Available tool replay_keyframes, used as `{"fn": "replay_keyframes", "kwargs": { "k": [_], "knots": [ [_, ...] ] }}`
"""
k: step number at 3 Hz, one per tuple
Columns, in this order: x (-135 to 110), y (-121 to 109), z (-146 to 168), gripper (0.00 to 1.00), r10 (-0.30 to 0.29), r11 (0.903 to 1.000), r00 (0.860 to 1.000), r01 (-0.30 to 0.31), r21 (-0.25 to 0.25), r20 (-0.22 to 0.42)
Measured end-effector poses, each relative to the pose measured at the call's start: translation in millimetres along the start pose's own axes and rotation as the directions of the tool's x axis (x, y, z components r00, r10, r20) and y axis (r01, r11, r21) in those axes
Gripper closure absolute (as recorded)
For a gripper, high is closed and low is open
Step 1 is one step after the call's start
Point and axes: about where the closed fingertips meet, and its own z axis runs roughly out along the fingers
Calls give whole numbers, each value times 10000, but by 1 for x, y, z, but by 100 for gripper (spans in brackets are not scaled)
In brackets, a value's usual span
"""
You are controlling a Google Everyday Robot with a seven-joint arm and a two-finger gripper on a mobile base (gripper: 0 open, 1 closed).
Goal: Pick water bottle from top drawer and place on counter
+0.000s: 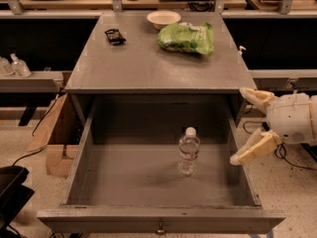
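Observation:
The water bottle (pixel 188 150) stands upright in the open top drawer (pixel 148 182), right of its middle, white cap up. The counter (pixel 148 58) lies above and behind the drawer. My gripper (pixel 245 128) comes in from the right at the drawer's right wall, to the right of the bottle and apart from it. Its two cream fingers (pixel 255 147) are spread wide and hold nothing.
On the counter lie a green bag (pixel 187 37), a white bowl (pixel 163 18) and a small dark packet (pixel 115 36). Pump bottles (pixel 15 65) stand on the left bench. A cardboard box (pixel 54 133) sits on the floor to the left. A dark object (pixel 12 192) is at the lower left.

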Motion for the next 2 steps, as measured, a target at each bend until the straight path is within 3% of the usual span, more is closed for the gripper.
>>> {"fn": "replay_keyframes", "kwargs": {
  "k": [1, 2],
  "knots": [
    [-1, 0, 0, 0, 20, 10000, 10000, -20, -12, 62],
    [17, -1, 17, 0, 323, 9994, 9984, -315, -169, 462]
  ]
}}
